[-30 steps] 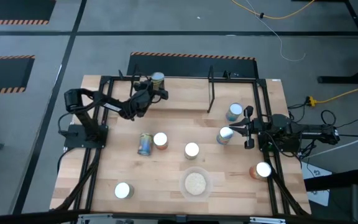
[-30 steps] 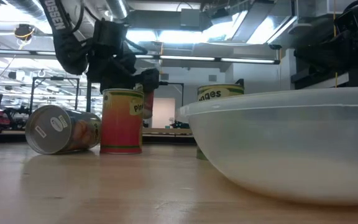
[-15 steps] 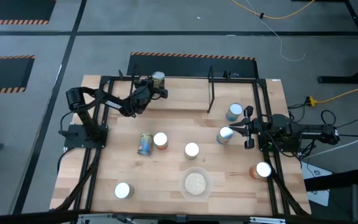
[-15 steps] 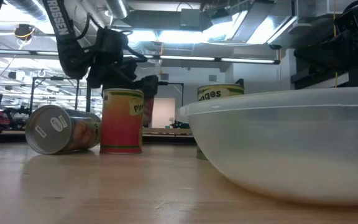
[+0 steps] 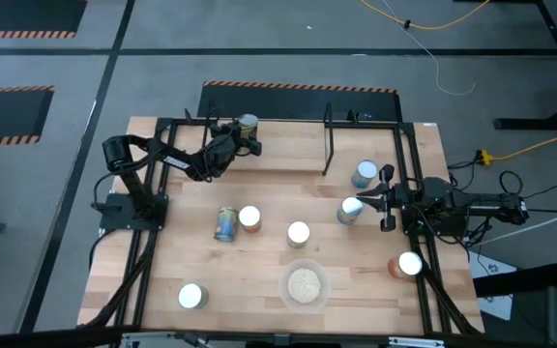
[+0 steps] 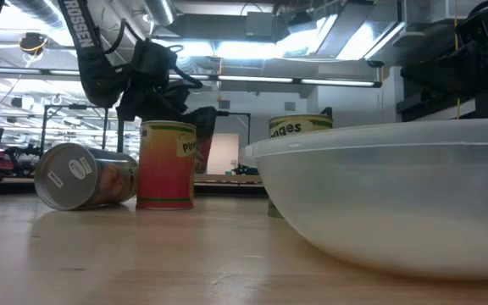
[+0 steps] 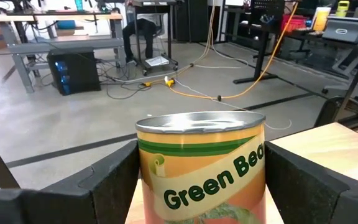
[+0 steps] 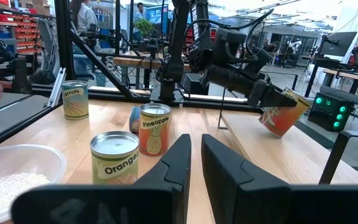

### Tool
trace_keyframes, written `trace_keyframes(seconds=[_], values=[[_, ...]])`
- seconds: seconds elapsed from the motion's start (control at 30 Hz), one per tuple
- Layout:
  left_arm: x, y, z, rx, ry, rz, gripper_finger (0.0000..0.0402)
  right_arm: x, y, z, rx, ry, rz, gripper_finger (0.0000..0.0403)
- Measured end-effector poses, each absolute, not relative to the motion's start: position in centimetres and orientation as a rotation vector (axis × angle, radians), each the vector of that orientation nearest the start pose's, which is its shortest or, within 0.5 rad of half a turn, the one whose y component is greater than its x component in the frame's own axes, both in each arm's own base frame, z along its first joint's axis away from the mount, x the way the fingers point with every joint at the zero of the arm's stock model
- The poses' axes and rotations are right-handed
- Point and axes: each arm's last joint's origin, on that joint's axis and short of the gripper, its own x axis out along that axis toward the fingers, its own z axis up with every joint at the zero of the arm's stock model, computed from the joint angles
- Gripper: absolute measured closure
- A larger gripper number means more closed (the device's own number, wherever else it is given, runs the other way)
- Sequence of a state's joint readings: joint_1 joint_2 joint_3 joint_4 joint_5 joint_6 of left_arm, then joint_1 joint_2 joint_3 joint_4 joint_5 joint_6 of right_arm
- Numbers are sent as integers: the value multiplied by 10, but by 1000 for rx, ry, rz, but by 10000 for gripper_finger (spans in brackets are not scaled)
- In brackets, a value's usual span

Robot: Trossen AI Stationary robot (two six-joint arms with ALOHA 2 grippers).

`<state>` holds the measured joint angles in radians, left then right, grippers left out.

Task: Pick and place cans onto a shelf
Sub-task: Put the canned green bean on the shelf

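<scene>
My left gripper [image 5: 236, 135] is shut on an orange-labelled Green Beans can [image 7: 201, 165] at the table's far edge, over the left end of the shelf [image 5: 288, 135]. The right wrist view shows this can [image 8: 283, 115] tilted just above the shelf board [image 8: 272, 155]. My right gripper [image 5: 375, 199] hangs part open and empty at the table's right, beside two blue cans [image 5: 351, 210] [image 5: 364, 174]. Other cans stand on the table: Oranges [image 5: 298, 232], Pineapple [image 5: 249, 217], one near left [image 5: 191, 295], one near right [image 5: 409, 263]. One can lies on its side [image 5: 225, 224]. My left gripper pinches the Green Beans can by its side wall [image 7: 146, 186], one finger [image 7: 114, 183] on each side of the label. The fingers come from the table's left, toward the far right. The can is tilted over the shelf board; whether its lower edge touches the board, I cannot tell.
A clear bowl of pale grains [image 5: 303, 283] stands near the front edge and fills the low view [image 6: 388, 195]. The shelf's black upright [image 5: 329, 145] stands right of the held can. Black frame rails [image 5: 409, 164] run along both table sides.
My left gripper has sunk a little toward the shelf with the can, which stays in its hold.
</scene>
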<state>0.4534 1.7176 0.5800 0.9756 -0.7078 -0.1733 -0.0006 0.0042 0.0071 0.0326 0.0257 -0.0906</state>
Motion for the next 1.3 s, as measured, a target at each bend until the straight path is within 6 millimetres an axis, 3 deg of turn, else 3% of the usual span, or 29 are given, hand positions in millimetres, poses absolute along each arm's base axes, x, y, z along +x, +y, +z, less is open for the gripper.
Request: trace_keyframes(seconds=[0.8,1.3], values=[[265,150,153,-132,70,1170,89,97,-1,169,-87,-34,-28,358],[266,150,152,-130,77,1170,63,97,-1,169,-87,-34,-28,358]])
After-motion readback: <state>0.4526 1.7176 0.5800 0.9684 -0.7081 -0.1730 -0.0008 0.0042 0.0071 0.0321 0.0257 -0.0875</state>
